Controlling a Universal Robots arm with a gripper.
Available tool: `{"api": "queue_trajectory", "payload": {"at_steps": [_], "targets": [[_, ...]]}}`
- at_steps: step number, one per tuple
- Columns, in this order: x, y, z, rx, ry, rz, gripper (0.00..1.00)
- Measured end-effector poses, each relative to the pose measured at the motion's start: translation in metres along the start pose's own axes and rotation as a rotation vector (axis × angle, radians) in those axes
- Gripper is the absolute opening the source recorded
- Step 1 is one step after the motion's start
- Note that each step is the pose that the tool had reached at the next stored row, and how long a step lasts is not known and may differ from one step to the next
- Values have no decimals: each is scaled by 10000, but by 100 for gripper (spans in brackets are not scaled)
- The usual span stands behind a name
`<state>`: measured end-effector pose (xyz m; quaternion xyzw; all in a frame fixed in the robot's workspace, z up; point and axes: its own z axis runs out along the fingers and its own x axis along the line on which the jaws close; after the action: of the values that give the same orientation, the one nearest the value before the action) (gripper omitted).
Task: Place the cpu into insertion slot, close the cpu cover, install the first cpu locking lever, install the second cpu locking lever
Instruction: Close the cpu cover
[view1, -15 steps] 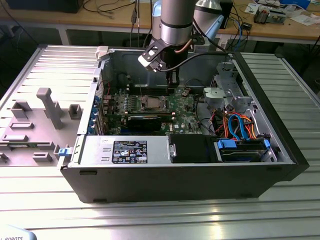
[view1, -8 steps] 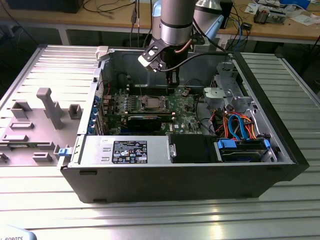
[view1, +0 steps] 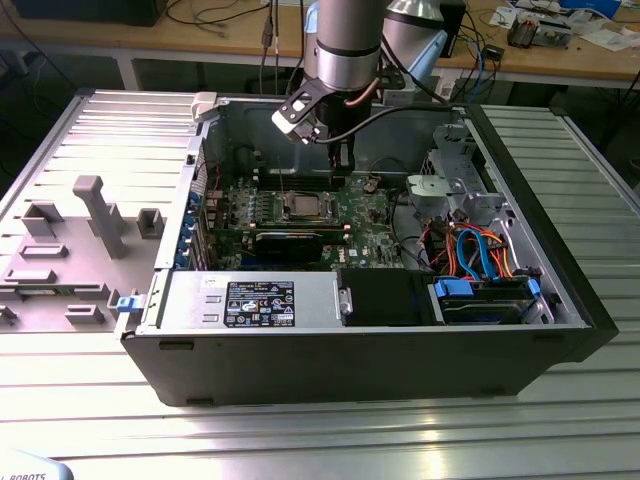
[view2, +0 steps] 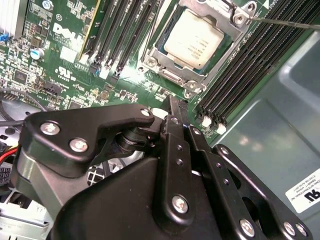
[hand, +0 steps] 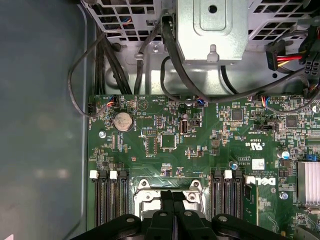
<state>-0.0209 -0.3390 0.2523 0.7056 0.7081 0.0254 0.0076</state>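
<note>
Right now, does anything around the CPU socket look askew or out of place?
Only the thin locking lever stands out: it juts across the memory slots, apparently unlatched. The cpu lies flat under the closed cpu cover.

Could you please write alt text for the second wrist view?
The cpu sits framed by the metal cpu cover on a green motherboard, with black memory slots on both sides. The black gripper, shut and holding nothing, is in the foreground.

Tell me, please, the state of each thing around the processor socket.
Thin square silver metal cpu cover: closed down.
Silver-grey square cpu: seated flat in the cover's window.
Thin metal lever rod: sticking out sideways, apparently unlatched.
Black gripper: shut, holding nothing.
Long black memory slots: all but one empty.
</note>
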Motion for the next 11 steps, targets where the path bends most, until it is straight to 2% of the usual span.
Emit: {"api": "queue_trajectory", "payload": {"at_steps": [11], "targets": [[0, -5, 5, -2, 3, 3, 11]]}}
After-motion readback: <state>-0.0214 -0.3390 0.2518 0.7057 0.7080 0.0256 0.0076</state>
